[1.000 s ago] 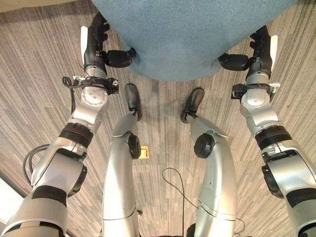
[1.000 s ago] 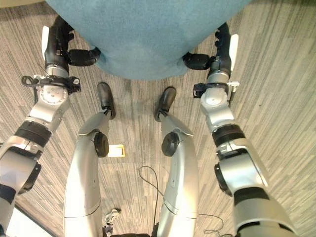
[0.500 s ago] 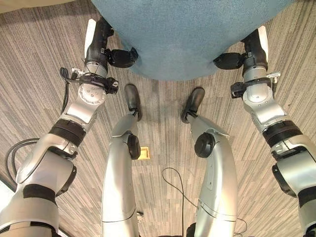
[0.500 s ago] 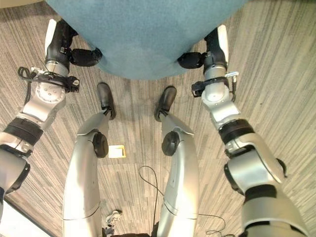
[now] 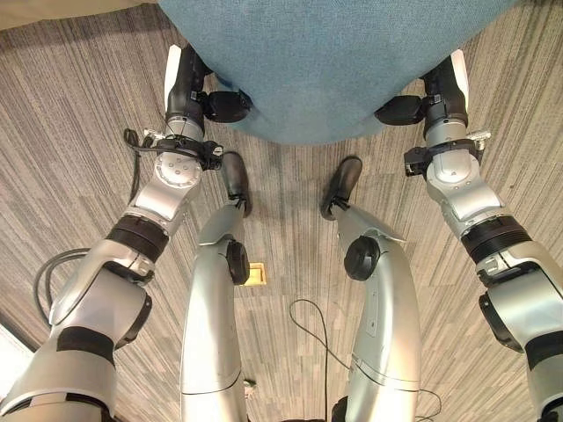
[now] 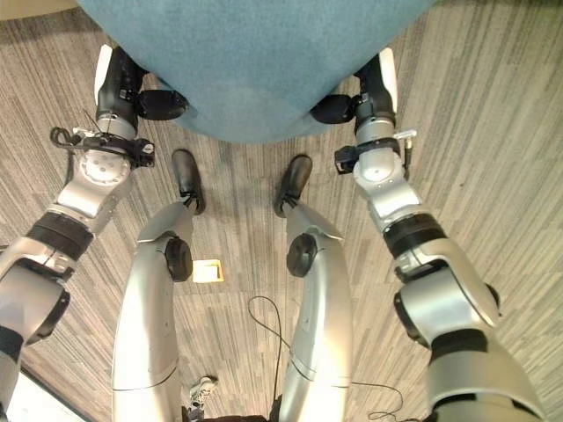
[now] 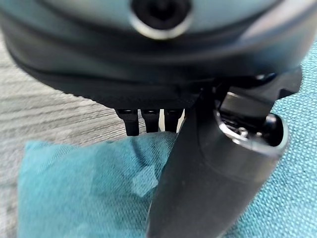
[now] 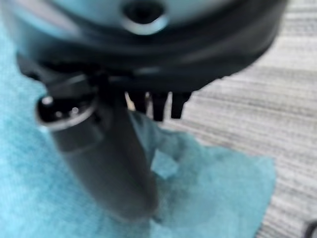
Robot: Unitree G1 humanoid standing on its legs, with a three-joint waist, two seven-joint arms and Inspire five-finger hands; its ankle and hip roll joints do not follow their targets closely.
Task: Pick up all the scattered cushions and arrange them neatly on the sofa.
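Looking down through my left eye, I see a big teal cushion [image 5: 325, 61] filling the upper middle of the scene, held up in front of me above the floor. My left hand [image 5: 211, 101] grips its left edge, thumb pressed onto the fabric; my right hand [image 5: 413, 105] grips the opposite edge the same way. Beneath everything lies a carpet [image 5: 70, 158] of grey-brown streaks, laid in tiles whose grain all runs the same way. A small yellow-edged floor plate [image 5: 256, 272] sits in the carpet well below the cushion. At the top left corner a pale strip [image 5: 53, 9] borders the carpet — I cannot tell what it belongs to.

My right eye gives the same picture: the cushion is pinched between both hands, the streaked carpet spreading out on both sides.

From my left wrist, my thumb lies across the teal cloth [image 7: 94, 188] and my fingertips [image 7: 148, 121] curl down behind a fold of it — clamped on the cushion's corner. Grey carpet shows beyond.

From my right wrist, the thumb [image 8: 114, 168] presses along the teal cloth with the fingers hooked over its edge, the corner gathered between them. Striped carpet runs past that corner.
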